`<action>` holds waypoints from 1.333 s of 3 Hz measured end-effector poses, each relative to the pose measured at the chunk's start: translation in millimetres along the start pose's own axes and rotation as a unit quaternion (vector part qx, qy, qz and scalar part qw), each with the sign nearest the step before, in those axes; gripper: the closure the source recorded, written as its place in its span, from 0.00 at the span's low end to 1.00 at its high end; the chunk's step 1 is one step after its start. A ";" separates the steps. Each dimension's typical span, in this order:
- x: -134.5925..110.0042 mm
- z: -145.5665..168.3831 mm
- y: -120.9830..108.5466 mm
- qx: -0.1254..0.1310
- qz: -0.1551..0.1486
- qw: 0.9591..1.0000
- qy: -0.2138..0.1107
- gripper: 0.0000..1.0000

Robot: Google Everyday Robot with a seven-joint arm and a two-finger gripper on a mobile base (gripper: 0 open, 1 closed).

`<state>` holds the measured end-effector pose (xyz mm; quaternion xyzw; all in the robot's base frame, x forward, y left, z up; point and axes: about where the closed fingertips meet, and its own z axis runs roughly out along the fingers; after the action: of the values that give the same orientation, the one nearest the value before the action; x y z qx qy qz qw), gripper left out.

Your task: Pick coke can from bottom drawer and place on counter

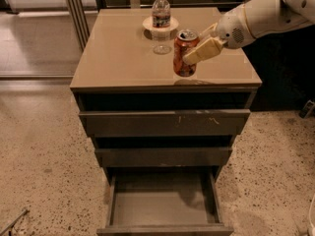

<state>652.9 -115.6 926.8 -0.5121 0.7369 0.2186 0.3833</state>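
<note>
The red coke can (183, 54) with its silver top is held upright just above the front right part of the tan counter (123, 58). My gripper (199, 47) comes in from the right and is shut on the can, with one pale finger (204, 49) across its near side. The white arm reaches in from the upper right. The bottom drawer (162, 203) is pulled out and its grey inside is bare, with a dark shadow on the right.
A clear plastic water bottle (160, 10) stands in front of a small pale plate (147, 23) at the back of the counter. The upper drawer front (165, 122) has scratches. Speckled stone floor lies around the cabinet, with a dark object (307, 109) at the right edge.
</note>
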 end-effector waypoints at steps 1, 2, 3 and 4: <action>4.3 6.0 -17.5 0.009 0.007 1.000 0.008 1.00; 18.2 17.1 -28.0 0.009 0.024 1.000 0.009 1.00; 34.3 28.7 -35.1 0.006 0.041 0.999 0.005 1.00; 47.4 38.9 -39.4 0.001 0.056 0.998 0.003 1.00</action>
<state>693.9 -130.6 868.5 -0.4702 0.7656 0.2372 0.3693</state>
